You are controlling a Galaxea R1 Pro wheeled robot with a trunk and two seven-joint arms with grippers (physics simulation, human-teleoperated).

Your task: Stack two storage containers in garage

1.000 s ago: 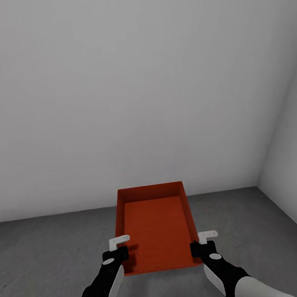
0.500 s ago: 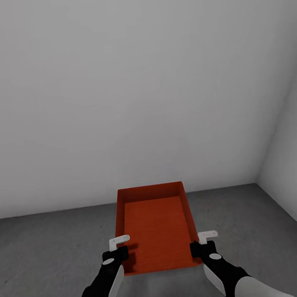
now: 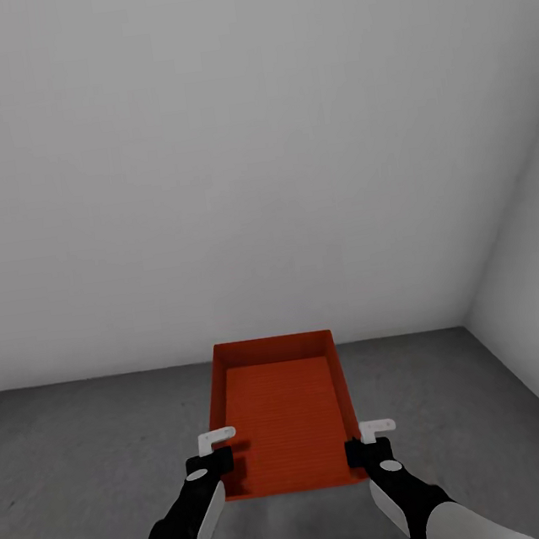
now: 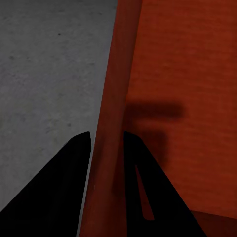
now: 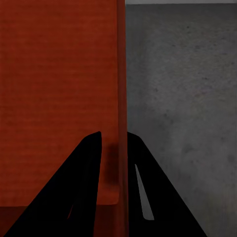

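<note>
Two pairs of fingers are pinching one storage container (image 3: 282, 417) between them: our left gripper (image 4: 106, 143) is clamped over the left side wall, one finger inside and one outside, and our right gripper (image 5: 114, 143) is doing the same on the right wall. In the head view, the left gripper (image 3: 216, 455) and right gripper (image 3: 367, 442) are both gripping near the container's near end, so the far end is hanging out unsupported. We are holding the box above the floor (image 3: 89, 446), dark grey and matte, facing a plain white wall (image 3: 246, 153) close to a corner. Judging by this, we are about to set it down. To do it well, we are keeping both hands level, lowering together so the thin walls are not twisting, and releasing only once the base is resting flat, with room left around it for the second box.
</note>
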